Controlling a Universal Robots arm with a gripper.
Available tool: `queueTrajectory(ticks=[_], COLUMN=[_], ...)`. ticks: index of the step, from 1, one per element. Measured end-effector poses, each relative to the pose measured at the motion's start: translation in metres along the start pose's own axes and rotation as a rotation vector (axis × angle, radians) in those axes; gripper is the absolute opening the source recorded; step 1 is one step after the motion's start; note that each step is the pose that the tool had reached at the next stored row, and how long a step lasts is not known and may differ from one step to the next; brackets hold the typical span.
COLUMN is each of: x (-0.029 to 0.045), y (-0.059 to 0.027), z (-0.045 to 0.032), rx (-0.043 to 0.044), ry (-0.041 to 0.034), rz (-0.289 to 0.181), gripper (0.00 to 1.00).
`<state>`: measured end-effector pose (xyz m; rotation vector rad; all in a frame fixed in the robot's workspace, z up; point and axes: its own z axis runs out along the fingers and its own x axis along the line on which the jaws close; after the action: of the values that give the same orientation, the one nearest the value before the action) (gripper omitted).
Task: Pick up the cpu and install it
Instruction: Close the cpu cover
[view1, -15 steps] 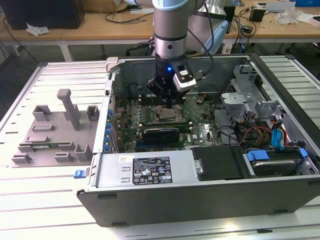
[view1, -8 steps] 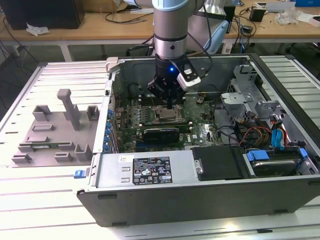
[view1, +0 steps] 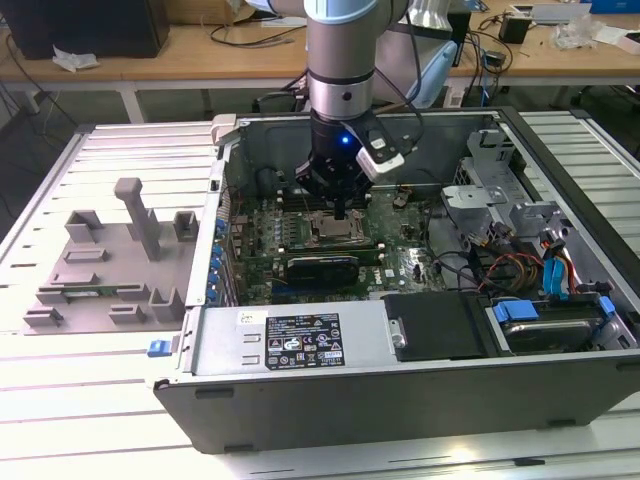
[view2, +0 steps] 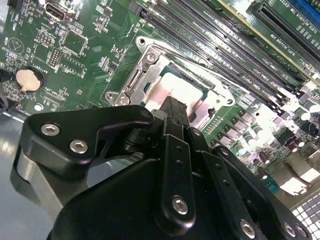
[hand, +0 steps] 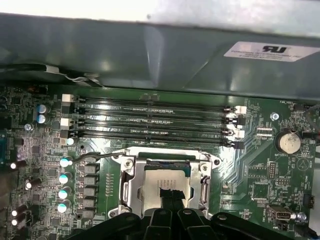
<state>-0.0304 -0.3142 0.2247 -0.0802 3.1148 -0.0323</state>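
Computer case (view1: 400, 400), cpu (hand: 155, 182) in socket (hand: 129, 186), just beneath gripper (hand: 171, 194), jaws closed

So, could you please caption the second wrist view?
Gripper at the silvery cpu lying within the metal-framed motherboard socket.

Parts counted in and beside the open case
One arm (view1: 340, 60); one gripper (view1: 341, 210); one computer case (view1: 400, 380); one motherboard (hand: 260, 175); one metal-framed socket (hand: 131, 185); one cpu (hand: 157, 179); eight memory slots (hand: 150, 118); one coin cell (hand: 289, 142); one black expansion card (view1: 322, 267); one labelled power supply (view1: 290, 345); one grey moulded tray (view1: 100, 290); one slatted table (view1: 60, 400).
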Motion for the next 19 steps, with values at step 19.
queueTrajectory(ticks=[19], x=[0.0169], y=[0.0009], z=[0.0049], rx=[0.0004], ry=[-0.0026], rz=[0.002], gripper=[0.11])
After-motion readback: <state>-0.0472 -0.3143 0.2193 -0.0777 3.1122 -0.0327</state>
